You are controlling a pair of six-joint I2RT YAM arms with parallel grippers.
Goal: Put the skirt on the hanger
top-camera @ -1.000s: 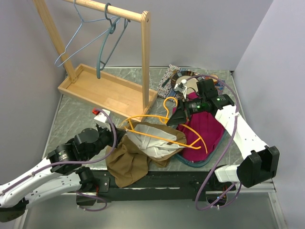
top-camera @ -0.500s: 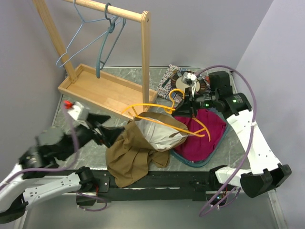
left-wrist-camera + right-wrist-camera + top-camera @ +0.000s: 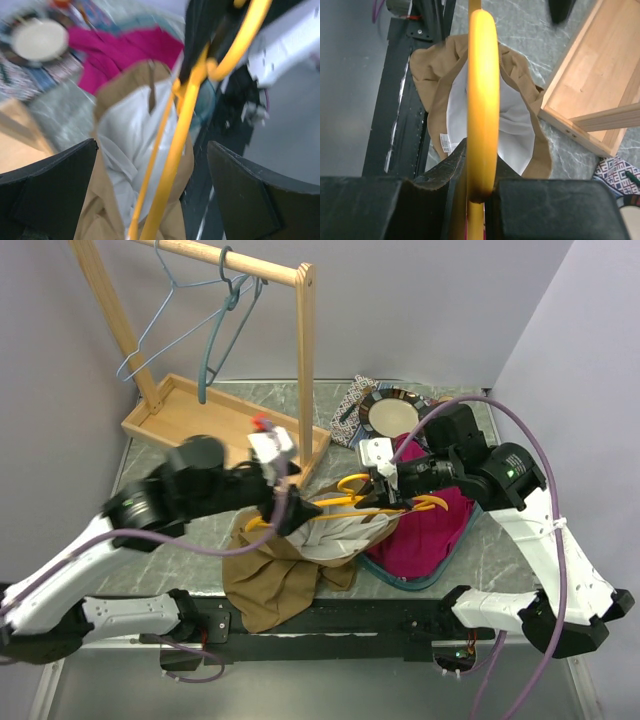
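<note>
Left pincer (image 3: 151, 145) newly over the skirt (image 3: 270, 590), wide open — right pincer (image 3: 482, 186) tight on the hanger (image 3: 482, 75) — plain from its wrist

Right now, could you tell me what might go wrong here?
The left gripper stands open and grips nothing, so the slack waist of the skirt may not catch on the yellow hanger that the right gripper holds. The skirt drapes over the near edge of the table and could slip down. The hanger's end may snag the magenta garment.
</note>
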